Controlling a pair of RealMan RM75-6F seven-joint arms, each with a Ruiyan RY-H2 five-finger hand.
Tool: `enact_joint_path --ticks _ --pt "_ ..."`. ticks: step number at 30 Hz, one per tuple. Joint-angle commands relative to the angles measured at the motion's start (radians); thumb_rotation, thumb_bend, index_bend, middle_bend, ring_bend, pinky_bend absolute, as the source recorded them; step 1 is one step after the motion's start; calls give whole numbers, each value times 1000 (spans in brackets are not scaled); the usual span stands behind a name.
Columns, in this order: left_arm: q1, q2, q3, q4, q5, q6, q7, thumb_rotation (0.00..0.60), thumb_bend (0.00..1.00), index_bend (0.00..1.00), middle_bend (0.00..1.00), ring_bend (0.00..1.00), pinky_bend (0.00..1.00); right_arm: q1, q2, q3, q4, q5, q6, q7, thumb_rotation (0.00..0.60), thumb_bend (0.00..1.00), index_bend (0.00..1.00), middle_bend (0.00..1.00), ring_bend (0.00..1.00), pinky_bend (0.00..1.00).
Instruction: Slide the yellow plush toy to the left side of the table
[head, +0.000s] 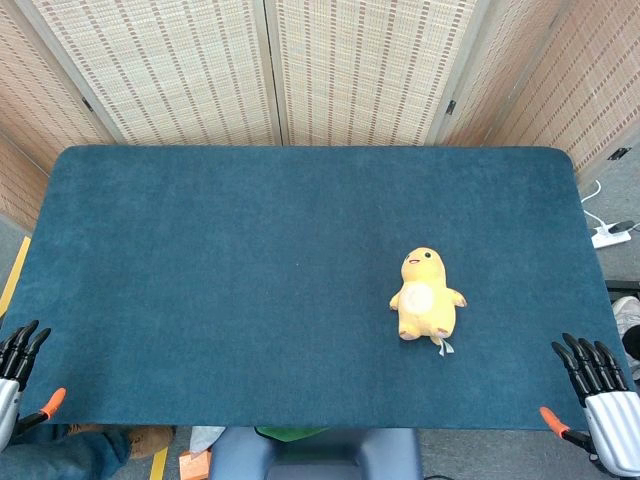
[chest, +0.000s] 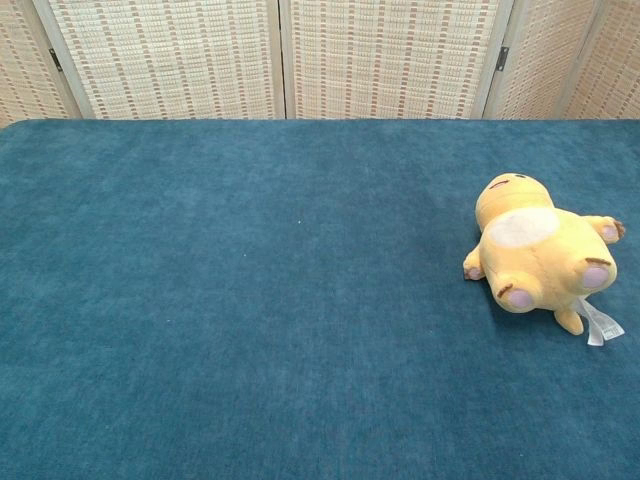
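Yellow plush toy (head: 427, 297) lies on its back on the blue felt table (head: 220, 270), right of centre, around 4 o'clock from the table's middle in the head view; head toward the far folding screen (head: 270, 70), feet and a small white tag (head: 443, 346) toward the robot. Chest view shows it the same way, at 3 o'clock, pale belly up, feet nearest the camera. Right hand (head: 600, 395) sits off the near right corner at 5 o'clock, fingers extended and slightly spread, holding nothing, well apart from the toy. Left hand (head: 18, 365) at the near left corner, 7 o'clock, only partly in frame, fingers straight, nothing in it as far as visible. Neither hand shows in the chest view. Task not started by the look of it: toy is on the right half, whole left half to cross. Risks: the toy is soft and rounded, so a push high on the body will likely roll or tumble it rather than slide it; felt looks grippy, which adds drag and makes rolling more likely. A push off its centre could spin it toward the near edge. Long travel may run out of the right arm's reach, so a handover or a left-hand pull may be needed. Fingers could snag the tag.
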Motion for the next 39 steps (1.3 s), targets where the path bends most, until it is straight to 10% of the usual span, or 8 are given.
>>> enact_joint_path --ticks 1,9,20,35,39 --pt "0 -4 -1 2 3 3 6 600 285 0 0 0 133 0 0 0 0 5 -6 -2 600 170 0 0 0 0" --pt "-2 -12 -18 18 5 30 -25 600 285 0 0 0 132 59 -10 9 -13 14 -116 -29 600 170 0 0 0 0" --pt "-16 -2 -31 30 -60 -31 -68 600 285 0 0 0 133 356 35 140 -180 157 -548 -161 600 170 0 0 0 0" --pt "-23 4 -48 46 -109 -71 -104 600 285 0 0 0 132 603 -97 197 -88 395 -916 -225 600 211 0 0 0 0" --pt "-23 7 -47 45 -111 -73 -110 600 285 0 0 0 132 617 -138 183 -47 404 -917 -246 600 275 0 141 40 245"
